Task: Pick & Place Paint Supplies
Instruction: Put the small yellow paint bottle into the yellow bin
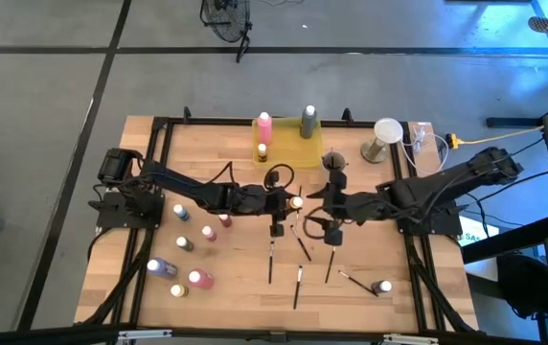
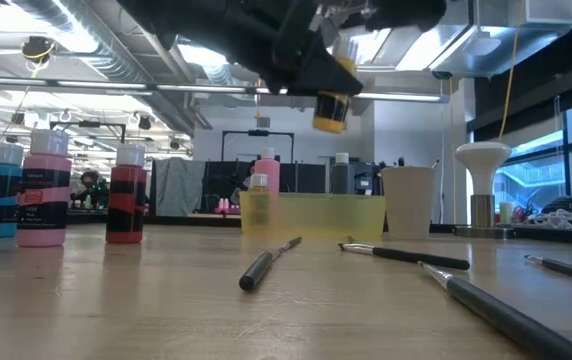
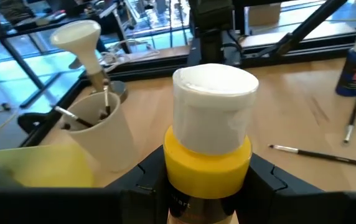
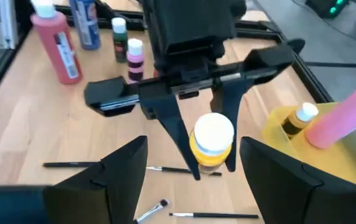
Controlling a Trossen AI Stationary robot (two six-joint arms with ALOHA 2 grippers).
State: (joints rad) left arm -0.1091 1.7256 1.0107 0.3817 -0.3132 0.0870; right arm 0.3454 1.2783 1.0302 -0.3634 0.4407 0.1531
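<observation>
High view: left claw is holding a small yellow paint bottle above mid-table, right claw sitting just beside it.

Low view: the bottle is hanging in the air, well clear of the brushes lying below.

Left wrist view: fingers are clamping the yellow body under the white cap. Judging it light, rigid, slick plastic; the body is the better place to grip, not the cap.

Right wrist view: right claw's fingers are spread wide and holding nothing, flanking the bottle without touching it. Looks like a handover setting up.
</observation>
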